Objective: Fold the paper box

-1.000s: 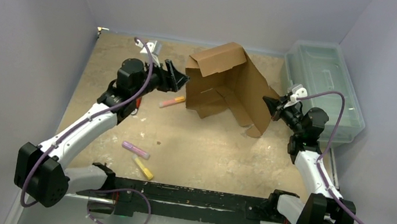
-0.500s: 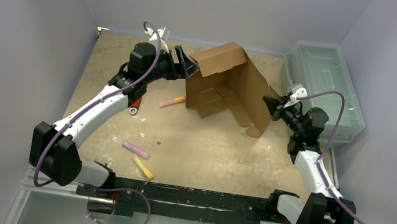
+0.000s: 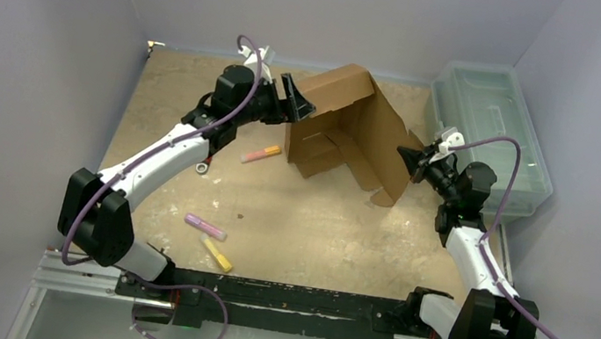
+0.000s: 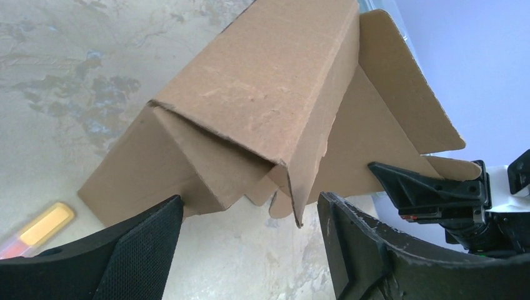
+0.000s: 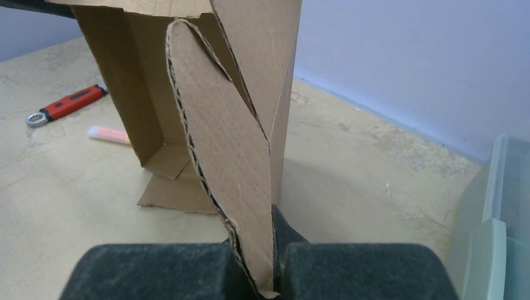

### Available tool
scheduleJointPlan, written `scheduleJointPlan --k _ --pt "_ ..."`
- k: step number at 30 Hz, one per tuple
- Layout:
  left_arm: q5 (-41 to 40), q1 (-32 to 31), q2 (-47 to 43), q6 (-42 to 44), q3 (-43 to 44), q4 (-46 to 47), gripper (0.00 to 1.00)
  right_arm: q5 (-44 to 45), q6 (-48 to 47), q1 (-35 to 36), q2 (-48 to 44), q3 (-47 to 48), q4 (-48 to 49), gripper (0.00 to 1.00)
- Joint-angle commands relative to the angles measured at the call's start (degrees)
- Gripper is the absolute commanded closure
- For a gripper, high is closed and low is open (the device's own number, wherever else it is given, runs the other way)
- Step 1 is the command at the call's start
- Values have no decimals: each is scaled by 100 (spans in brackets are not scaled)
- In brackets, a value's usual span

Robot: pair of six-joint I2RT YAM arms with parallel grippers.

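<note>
The brown cardboard paper box [image 3: 347, 132] stands half-folded and tilted at the back middle of the table. My right gripper [image 3: 409, 160] is shut on a rounded flap of the box [image 5: 231, 162] at its right edge. My left gripper [image 3: 297, 103] is open at the box's upper left corner, its jaws wide apart on either side of a folded corner edge [image 4: 287, 169]. The left fingers [image 4: 144, 244] are close to the cardboard without clamping it. The right gripper's black jaws also show past the box in the left wrist view [image 4: 431, 187].
A translucent pale-green bin [image 3: 489, 129] stands at the back right. A pink-yellow marker [image 3: 260, 154] and a red-handled wrench [image 3: 205, 161] lie left of the box. A purple marker [image 3: 205, 226] and a yellow marker [image 3: 217, 254] lie near the front left.
My left arm has swung to the right, bringing its open gripper to the box's upper left corner. The right gripper has stayed shut on the flap.
</note>
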Motion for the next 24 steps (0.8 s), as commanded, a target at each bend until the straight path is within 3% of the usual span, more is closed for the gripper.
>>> scheduleJointPlan --k 1,9,24 --pt "-410 -269 262 -147 565 -101 22 9 40 -7 9 55 -8 100" --pt "-1173 -447 417 -282 772 -282 35 -50 60 -9 -9 72 -17 100" --pt "-1971 -545 552 85 863 -404 48 -134 101 -10 -9 86 -17 100"
